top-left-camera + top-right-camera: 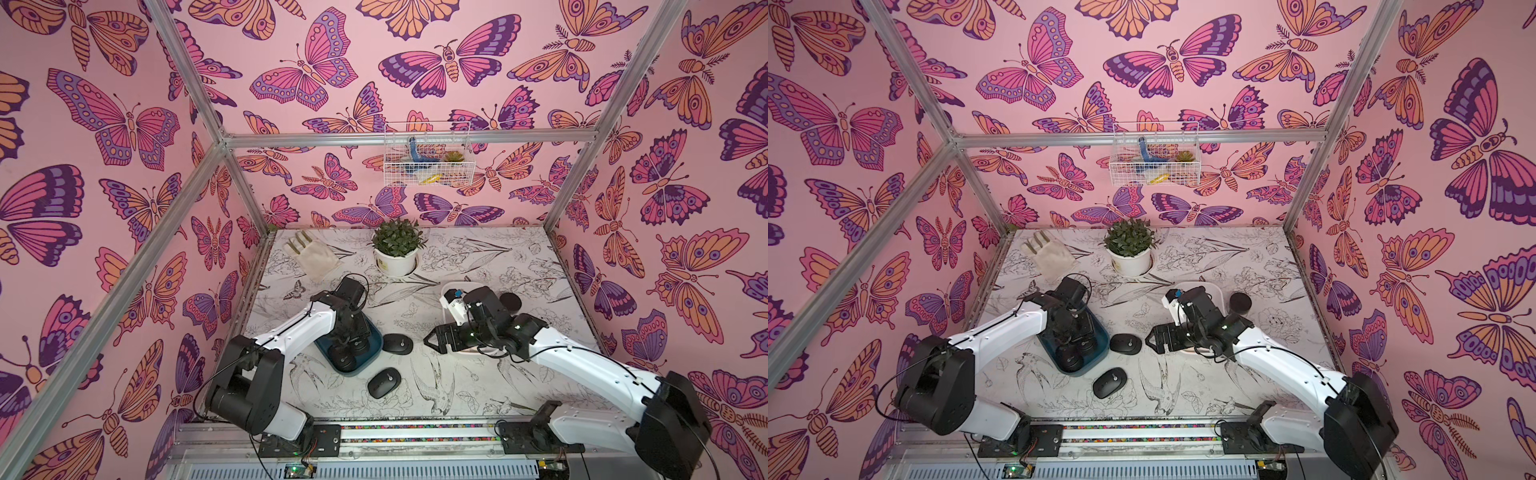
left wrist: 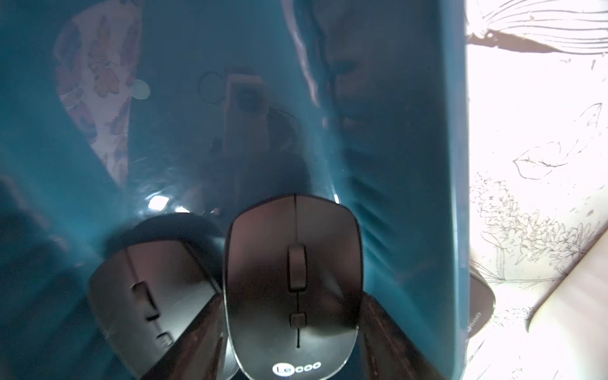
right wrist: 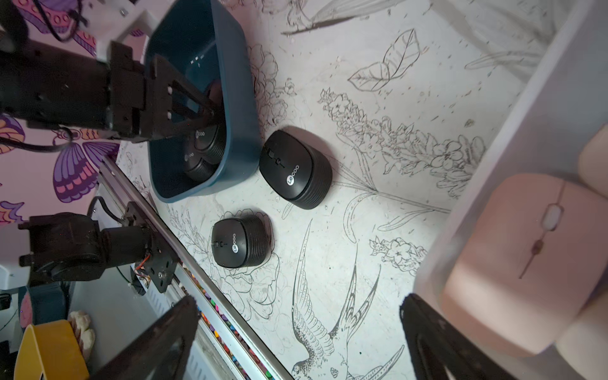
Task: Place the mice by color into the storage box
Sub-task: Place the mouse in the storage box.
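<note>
1. Two black mice sit inside the blue box (image 3: 245,108). The left gripper (image 2: 291,296) has its fingers (image 2: 197,332) clamped on either side of one mouse (image 2: 292,230), and the second (image 2: 144,296) lies right against it.
2. Two more black mice are loose on the table (image 1: 457,266). One (image 1: 397,343) is just beside the blue box on the right arm's side, and the other (image 1: 383,382) is near the box's front corner.
3. The right gripper (image 3: 297,299) hangs spread wide and empty, just past that nearer loose mouse from the blue box.
4. One pink mouse (image 3: 513,256) shows clearly in the white box (image 3: 513,115), well apart from the blue box and on the other side, with bits of others touching it.
</note>
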### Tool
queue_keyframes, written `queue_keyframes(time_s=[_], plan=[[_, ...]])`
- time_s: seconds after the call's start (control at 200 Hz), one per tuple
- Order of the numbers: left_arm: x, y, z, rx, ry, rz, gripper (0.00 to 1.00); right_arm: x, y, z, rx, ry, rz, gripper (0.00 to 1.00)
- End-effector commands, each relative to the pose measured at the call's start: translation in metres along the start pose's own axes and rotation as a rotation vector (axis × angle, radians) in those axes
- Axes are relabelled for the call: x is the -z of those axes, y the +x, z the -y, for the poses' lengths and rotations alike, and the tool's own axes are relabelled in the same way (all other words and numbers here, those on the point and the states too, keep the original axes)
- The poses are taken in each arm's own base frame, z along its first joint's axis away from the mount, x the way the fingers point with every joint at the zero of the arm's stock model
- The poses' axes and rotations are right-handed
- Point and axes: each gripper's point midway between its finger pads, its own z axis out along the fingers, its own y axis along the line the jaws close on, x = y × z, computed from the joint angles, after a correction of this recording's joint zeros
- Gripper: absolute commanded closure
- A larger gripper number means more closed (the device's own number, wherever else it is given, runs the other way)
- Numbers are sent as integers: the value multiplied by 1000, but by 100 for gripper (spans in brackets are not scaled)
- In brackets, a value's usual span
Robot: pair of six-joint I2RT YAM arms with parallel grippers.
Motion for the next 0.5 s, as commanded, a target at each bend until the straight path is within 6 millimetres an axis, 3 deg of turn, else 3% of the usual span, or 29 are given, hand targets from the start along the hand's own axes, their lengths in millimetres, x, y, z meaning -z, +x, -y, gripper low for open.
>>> queue_keyframes(time_s=[0.0,0.12,0.28,0.496], plan=[[-7,5,-4,-18,2,-23,39,-6,-2,-12,46,-1,-19,2],[-6,8,-6,-23,4,-21,27,-21,2,-12,69,14,-59,1],[2,11,-5,-22,23,-13,18,-40,3,-13,137,58,-128,1],[42,10,5,-41,83,48,13,-73,11,-5,233,140,-260,0]])
